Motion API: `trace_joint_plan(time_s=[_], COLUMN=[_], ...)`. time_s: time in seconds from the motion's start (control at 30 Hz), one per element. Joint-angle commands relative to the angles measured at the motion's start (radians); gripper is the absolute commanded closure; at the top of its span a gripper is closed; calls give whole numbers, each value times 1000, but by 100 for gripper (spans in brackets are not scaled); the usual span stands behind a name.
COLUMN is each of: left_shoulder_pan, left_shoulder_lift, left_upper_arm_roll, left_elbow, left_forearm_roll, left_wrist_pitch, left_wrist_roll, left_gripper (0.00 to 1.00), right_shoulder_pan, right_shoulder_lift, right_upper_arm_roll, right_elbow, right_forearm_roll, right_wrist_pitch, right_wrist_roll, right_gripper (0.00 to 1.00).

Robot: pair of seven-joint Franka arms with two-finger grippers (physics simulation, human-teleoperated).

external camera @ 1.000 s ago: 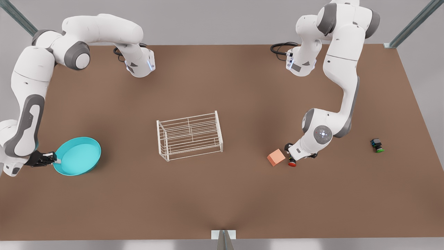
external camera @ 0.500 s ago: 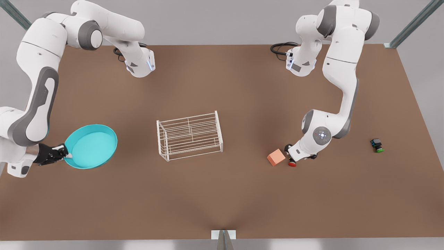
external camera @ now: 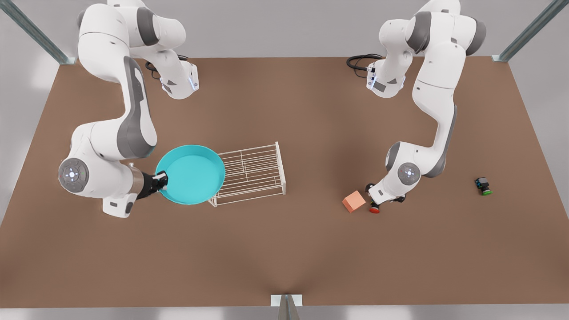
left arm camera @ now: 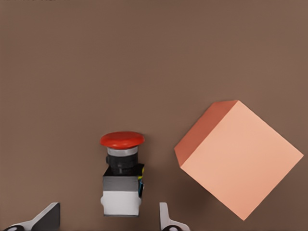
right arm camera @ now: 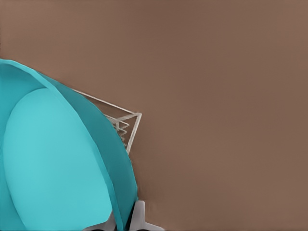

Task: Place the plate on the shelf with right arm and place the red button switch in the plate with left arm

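The turquoise plate (external camera: 191,173) hangs in the air over the end of the white wire shelf (external camera: 255,171) on the front view's left, hiding that end. My right gripper (external camera: 161,181) is shut on the plate's rim (right arm camera: 115,159), and a corner of the shelf (right arm camera: 130,122) peeks out past it. On the front view's right, the red button switch (external camera: 374,209) lies on the table on its side. My left gripper (left arm camera: 108,220) is low over the switch (left arm camera: 122,168) and open, one finger on each side of its body, with gaps.
A salmon cube (external camera: 354,201) lies just beside the red switch, also large in the left wrist view (left arm camera: 240,163). A green-capped switch (external camera: 483,186) lies farther toward the front view's right. Both arm bases stand at the table's far edge.
The right arm has swung the plate from the table's left edge toward the middle, up to the shelf's near end. The left arm has barely moved over the red switch.
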Motion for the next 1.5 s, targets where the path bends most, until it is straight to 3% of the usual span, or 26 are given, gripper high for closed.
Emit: trace_joint_plan(time_s=[0.0,0.27,0.5,0.6,0.83,0.87,0.9,0.93,1.03,1.13,1.23,1.3,1.43,1.47], left_shoulder_pan=[-1,-7,2,4,2,1,1,1,1,-1,-1,1,10,19], left_shoulder_lift=[5,23,20,20,26,28,28,28,28,26,26,20,-1,-12], left_upper_arm_roll=[0,0,0,0,0,0,0,0,0,0,0,0,1,1], left_elbow=[-1,-19,-51,-50,-45,-45,-44,-44,-44,-44,-44,-44,-47,-47], left_forearm_roll=[7,15,21,20,21,21,20,21,21,21,23,23,23,23], left_wrist_pitch=[35,59,113,112,115,115,115,115,115,113,113,109,96,95], left_wrist_roll=[-5,-11,-5,-5,-8,-8,-9,-9,-8,-6,-5,0,21,32], left_gripper=[0,0,0,14,15,15,15,15,37,51,52,54,54,54], right_shoulder_pan=[44,162,228,243,248,248,248,248,245,89,-71,-76,-65,-42], right_shoulder_lift=[2,-36,-27,-42,-50,-51,-50,-50,-73,-107,-125,-136,-130,-125], right_upper_arm_roll=[1,-4,-4,-4,-4,-4,-4,-4,-11,-8,19,12,21,19], right_elbow=[-1,-168,-180,-210,-248,-253,-253,-253,-249,-193,-147,-41,-41,-39], right_forearm_roll=[-1,-13,-13,-13,-13,-15,-15,-15,-13,-30,-124,-176,-170,-257], right_wrist_pitch=[-1,122,174,129,116,111,109,109,109,109,96,-67,-59,-56], right_wrist_roll=[618,716,807,844,870,877,897,897,877,595,290,268,351,337], right_gripper=[76,74,74,73,69,60,0,0,0,0,0,0,0,0])
